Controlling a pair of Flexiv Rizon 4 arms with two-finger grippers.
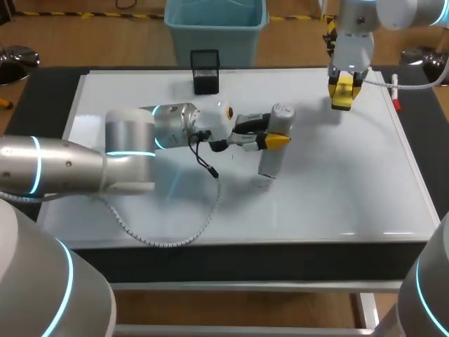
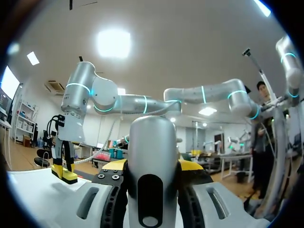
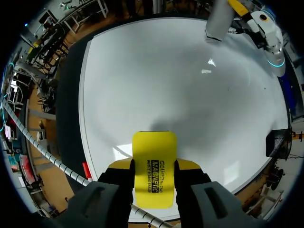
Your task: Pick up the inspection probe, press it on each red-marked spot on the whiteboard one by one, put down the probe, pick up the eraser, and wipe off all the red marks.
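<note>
The whiteboard [image 1: 337,182] lies flat on the counter [image 1: 49,91]. The left jaws are clamped on the probe [image 1: 272,144], which stands near the board's middle. The press should probably go straight down and lightly, with the probe upright so its tip cannot skid. The right jaws are clamped on the yellow eraser [image 1: 342,93] above the far right corner, best held there, well apart. No red marks show. I cannot tell whether the probe's tip touches the board.
</note>
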